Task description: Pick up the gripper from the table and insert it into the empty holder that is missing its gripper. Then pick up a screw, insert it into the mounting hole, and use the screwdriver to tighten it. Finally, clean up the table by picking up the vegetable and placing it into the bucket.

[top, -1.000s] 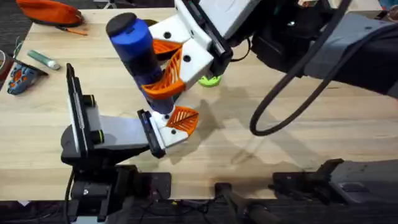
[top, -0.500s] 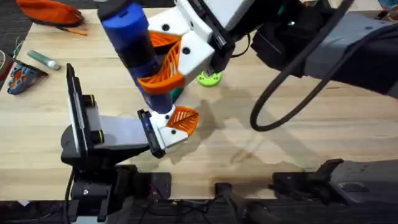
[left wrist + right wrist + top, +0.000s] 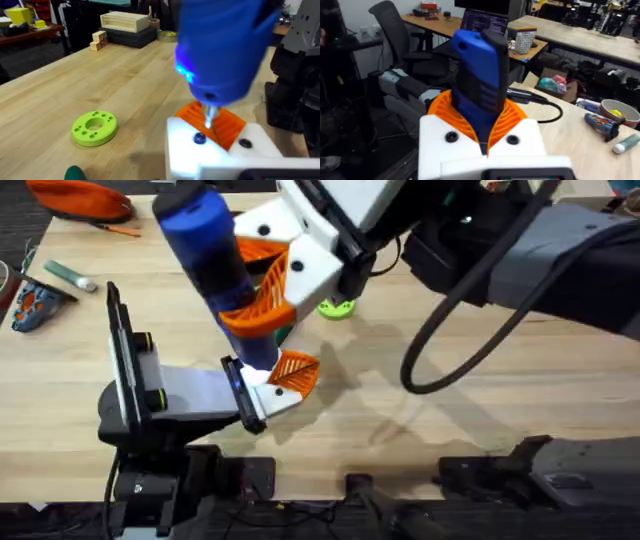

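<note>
The right hand (image 3: 262,290) is reaching across the middle of the wooden table (image 3: 480,410), its white fingers with orange ribbed pads (image 3: 262,315) clenched around the blue screwdriver (image 3: 212,260). The screwdriver is standing tilted, its upper end leaning toward the far left, its short metal tip (image 3: 209,114) pointing down at the holder (image 3: 262,395). In the left wrist view the tip is sitting just beside a dark screw head (image 3: 199,139) on the holder's white face, with a small light glowing on the blue body above it. The orange gripper (image 3: 296,372) is seated in the holder. I cannot tell whether the left hand is clenched or released. A green ring (image 3: 94,127) is lying flat on the table beyond the holder.
</note>
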Motion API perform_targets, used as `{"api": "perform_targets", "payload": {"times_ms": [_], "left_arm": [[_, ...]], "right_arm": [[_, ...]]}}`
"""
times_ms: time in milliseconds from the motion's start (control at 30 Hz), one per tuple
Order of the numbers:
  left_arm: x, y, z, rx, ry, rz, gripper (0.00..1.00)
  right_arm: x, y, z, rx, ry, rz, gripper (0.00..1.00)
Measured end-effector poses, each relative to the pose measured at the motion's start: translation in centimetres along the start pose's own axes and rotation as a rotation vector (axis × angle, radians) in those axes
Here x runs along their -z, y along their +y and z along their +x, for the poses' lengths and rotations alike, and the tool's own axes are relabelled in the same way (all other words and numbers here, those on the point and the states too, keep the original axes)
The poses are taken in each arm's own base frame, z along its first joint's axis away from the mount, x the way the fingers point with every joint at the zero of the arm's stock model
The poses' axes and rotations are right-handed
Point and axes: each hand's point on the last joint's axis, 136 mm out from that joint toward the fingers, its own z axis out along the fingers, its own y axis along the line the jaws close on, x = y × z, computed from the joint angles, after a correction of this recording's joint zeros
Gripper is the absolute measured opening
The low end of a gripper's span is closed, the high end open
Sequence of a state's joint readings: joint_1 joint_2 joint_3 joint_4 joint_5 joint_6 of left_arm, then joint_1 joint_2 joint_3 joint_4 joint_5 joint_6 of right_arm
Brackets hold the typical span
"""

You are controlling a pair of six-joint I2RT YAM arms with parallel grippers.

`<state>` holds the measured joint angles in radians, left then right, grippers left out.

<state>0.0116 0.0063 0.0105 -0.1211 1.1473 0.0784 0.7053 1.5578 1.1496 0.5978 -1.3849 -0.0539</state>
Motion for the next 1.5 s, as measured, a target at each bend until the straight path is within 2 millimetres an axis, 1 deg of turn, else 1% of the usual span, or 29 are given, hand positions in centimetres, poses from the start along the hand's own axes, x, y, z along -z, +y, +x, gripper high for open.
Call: {"api": "perform_targets", "payload": {"times_ms": [267,500,1000,1500], "left_arm": [[0.00,0.00,0.00,0.000,0.000,0.000,0.013],[0.00,0.00,0.01,0.000,0.000,0.000,0.013],[0.00,0.00,0.00,0.000,0.000,0.000,0.013],[0.00,0.00,0.00,0.000,0.000,0.000,0.013]], "right_arm": [[-0.17,0.18,0.59,0.000,0.008,-0.006,0.008],[-0.17,0.18,0.60,0.050,0.008,-0.007,0.008],[-0.14,0.56,0.71,0.050,0.007,-0.028,0.008],[0.09,0.51,0.94,0.069,0.010,-0.026,0.008]]}}
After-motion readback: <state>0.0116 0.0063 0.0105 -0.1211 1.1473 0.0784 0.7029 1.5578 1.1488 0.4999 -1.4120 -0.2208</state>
